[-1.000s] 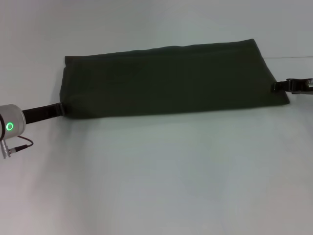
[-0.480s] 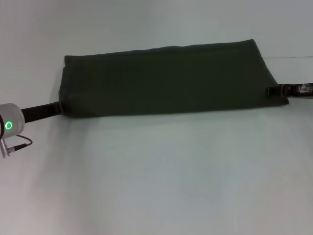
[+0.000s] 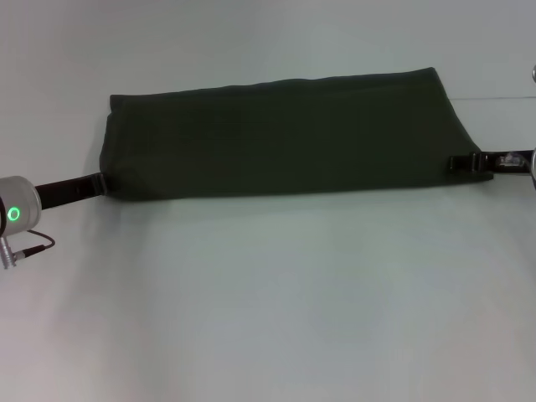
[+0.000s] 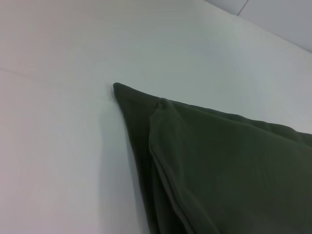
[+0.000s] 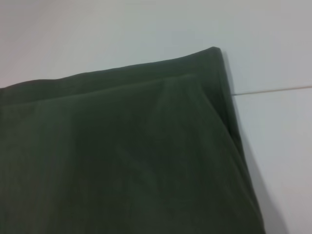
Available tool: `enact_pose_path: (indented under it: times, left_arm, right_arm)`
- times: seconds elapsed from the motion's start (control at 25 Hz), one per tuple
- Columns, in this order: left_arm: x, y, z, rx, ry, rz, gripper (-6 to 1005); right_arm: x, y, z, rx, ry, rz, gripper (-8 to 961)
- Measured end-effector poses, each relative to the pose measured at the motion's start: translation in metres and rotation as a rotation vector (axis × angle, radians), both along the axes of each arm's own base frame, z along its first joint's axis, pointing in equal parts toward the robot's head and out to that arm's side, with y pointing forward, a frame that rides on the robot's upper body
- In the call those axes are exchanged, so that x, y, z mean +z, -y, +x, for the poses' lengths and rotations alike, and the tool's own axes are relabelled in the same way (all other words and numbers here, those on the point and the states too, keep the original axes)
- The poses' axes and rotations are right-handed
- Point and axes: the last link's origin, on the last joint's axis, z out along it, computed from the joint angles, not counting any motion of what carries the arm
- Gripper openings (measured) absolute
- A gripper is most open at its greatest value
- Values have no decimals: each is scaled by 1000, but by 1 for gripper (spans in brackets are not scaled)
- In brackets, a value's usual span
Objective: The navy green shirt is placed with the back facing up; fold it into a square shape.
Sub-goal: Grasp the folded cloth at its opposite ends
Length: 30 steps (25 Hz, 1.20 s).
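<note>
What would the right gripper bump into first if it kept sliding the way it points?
The shirt. The right gripper points inward from the right, its tip already at the shirt's near right corner, so going on it would push into or under the cloth. Whether it touches yet is unclear.

The dark olive-green cotton shirt (image 3: 289,138) lies flat on the white surface as a long folded band — plain side up, seemingly doubled over — edges layered at both ends.

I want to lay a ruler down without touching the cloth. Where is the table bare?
Bare table in front of the shirt, and a strip behind it. Crowded at both ends: left gripper, right gripper.
</note>
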Motion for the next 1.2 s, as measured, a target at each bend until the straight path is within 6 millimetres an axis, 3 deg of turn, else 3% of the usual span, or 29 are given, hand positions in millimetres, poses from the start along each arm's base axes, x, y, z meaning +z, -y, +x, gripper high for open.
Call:
enact_pose_path:
  times: [0.84,1.2]
  left_arm:
    - [0,-1,1,0,1,3,18]
    - [3,-2,1,-4,-2,11,18]
  right_arm:
    - [-4,0,-4,10,-10,-23,673]
    - [-2,2,-2,8,-10,-25,313]
